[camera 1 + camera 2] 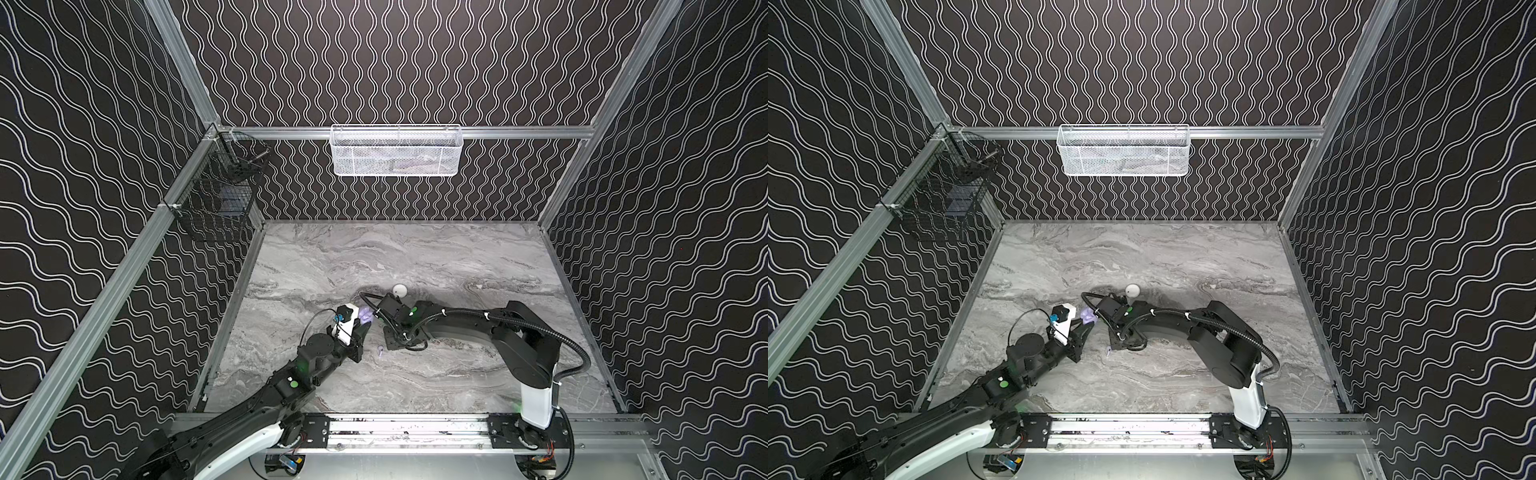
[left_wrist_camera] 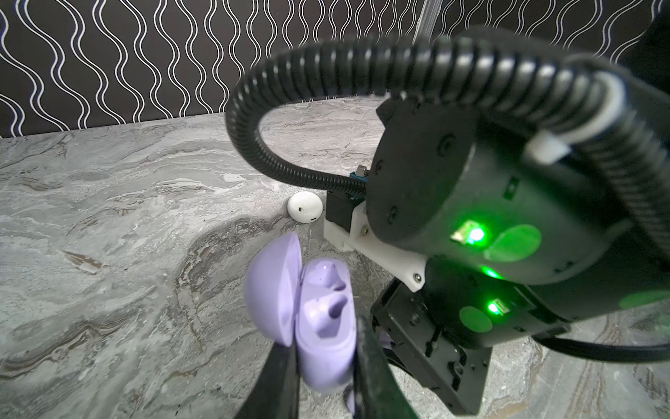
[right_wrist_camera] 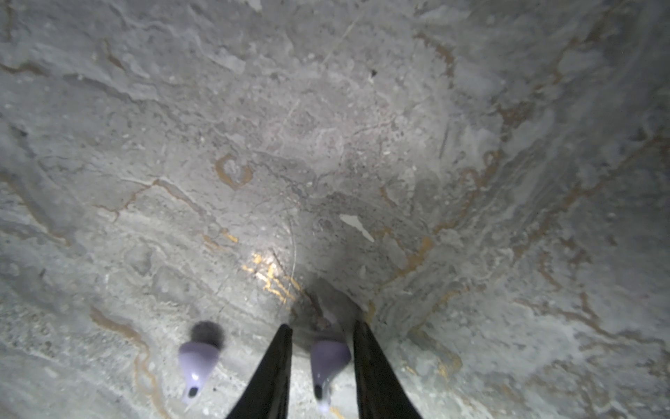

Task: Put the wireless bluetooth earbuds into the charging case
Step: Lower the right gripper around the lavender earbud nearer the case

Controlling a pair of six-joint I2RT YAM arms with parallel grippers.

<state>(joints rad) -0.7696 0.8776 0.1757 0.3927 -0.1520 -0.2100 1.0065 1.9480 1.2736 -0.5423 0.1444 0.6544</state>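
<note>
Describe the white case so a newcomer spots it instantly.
On the marble table, look just beyond the right arm's wrist, toward the back wall. A small round white case lies there, shut and untouched; the lavender case sits open in the left gripper.

Above the table [image 1: 457,257], left of the middle, the open case [image 1: 365,318] sits between the fingers of the left gripper [image 2: 324,348]. Just right of it the right gripper [image 3: 322,324] points down at the table, with one earbud [image 3: 328,359] lying between its fingers. A second earbud [image 1: 380,350] lies just left of that gripper, nearer than the open case. The closed case [image 1: 399,289] rests farther back, behind the right gripper. A wire basket [image 1: 216,187] hangs on the left wall, a mesh basket [image 1: 397,151] on the far wall
</note>
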